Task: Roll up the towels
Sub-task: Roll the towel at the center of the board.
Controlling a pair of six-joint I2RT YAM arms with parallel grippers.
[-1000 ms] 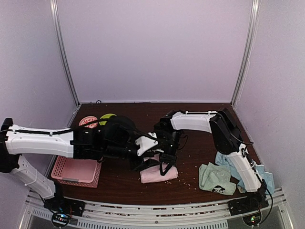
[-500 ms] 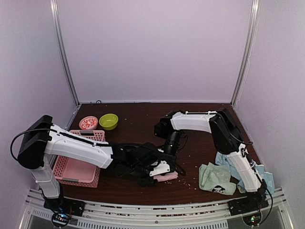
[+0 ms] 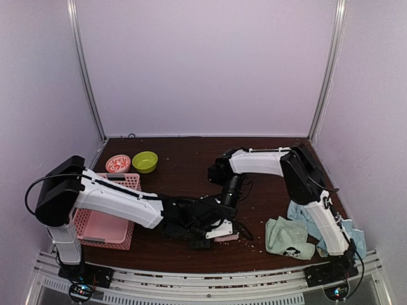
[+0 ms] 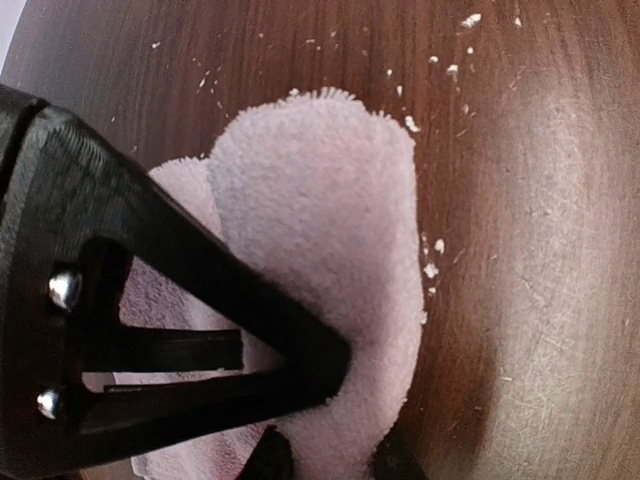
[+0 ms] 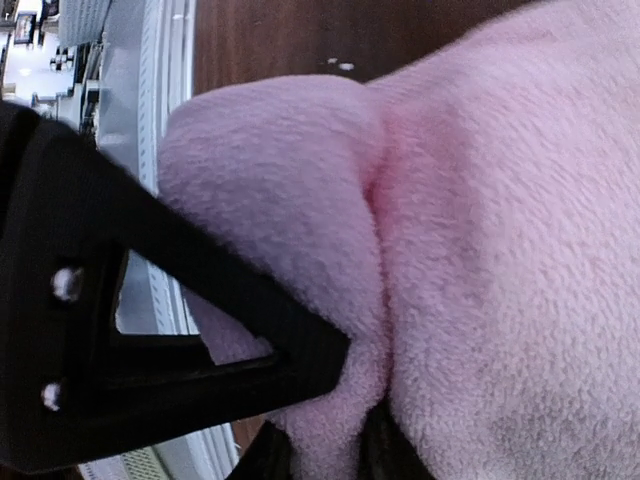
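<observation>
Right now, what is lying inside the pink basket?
Inside the pink basket, only its own plain pink floor shows, with no separate item that I can make out. The left arm crosses above its far part, so anything lying there is hidden.

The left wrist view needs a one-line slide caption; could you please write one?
Left gripper pinching a soft pink terry-cloth towel, bunched on the dark wooden table.

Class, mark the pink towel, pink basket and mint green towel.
pink towel (image 4: pixel 325 210), left wrist view, top fold.
pink basket (image 3: pixel 105 225), top external view, bare floor.
mint green towel (image 3: pixel 289 238), top external view, middle.
</observation>
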